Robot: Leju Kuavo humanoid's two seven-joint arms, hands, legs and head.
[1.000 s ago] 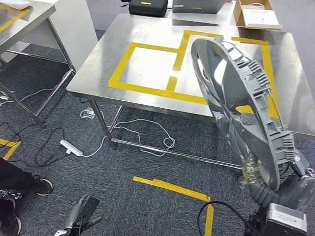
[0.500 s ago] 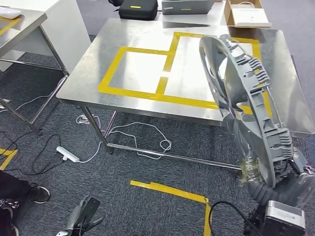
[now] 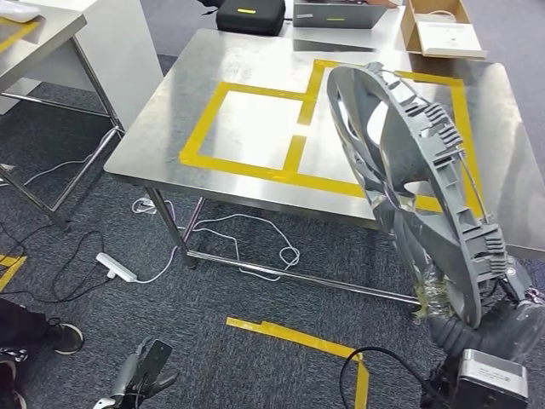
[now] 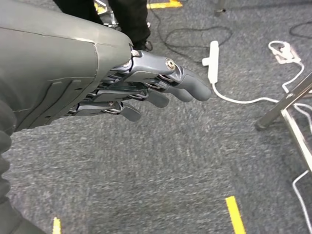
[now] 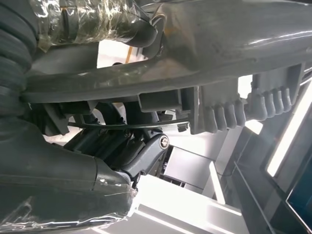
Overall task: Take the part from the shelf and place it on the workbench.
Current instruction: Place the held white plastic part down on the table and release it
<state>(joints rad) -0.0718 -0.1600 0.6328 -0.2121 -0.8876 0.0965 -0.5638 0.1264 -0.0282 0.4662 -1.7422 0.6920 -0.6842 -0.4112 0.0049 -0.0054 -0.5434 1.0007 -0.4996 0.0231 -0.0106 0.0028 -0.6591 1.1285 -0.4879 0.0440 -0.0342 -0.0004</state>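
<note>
Right robot hand point(image 3: 495, 319): clamped on the low end of the grey part point(image 3: 411, 183), holding it upright before the tabletop point(image 3: 257, 64).
Left robot hand point(image 4: 147, 90): empty, fingers straight and together, hanging over the carpet.
Doing it well: carry the part over the near edge, then lower it flat inside the yellow tape point(image 3: 292, 153).

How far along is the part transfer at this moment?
Pickup looks done: the right robot hand grips the large grey ribbed round plastic part, held up on edge. Still left: setting it on the steel workbench with yellow tape squares. The left robot hand hangs low, holding nothing.
</note>
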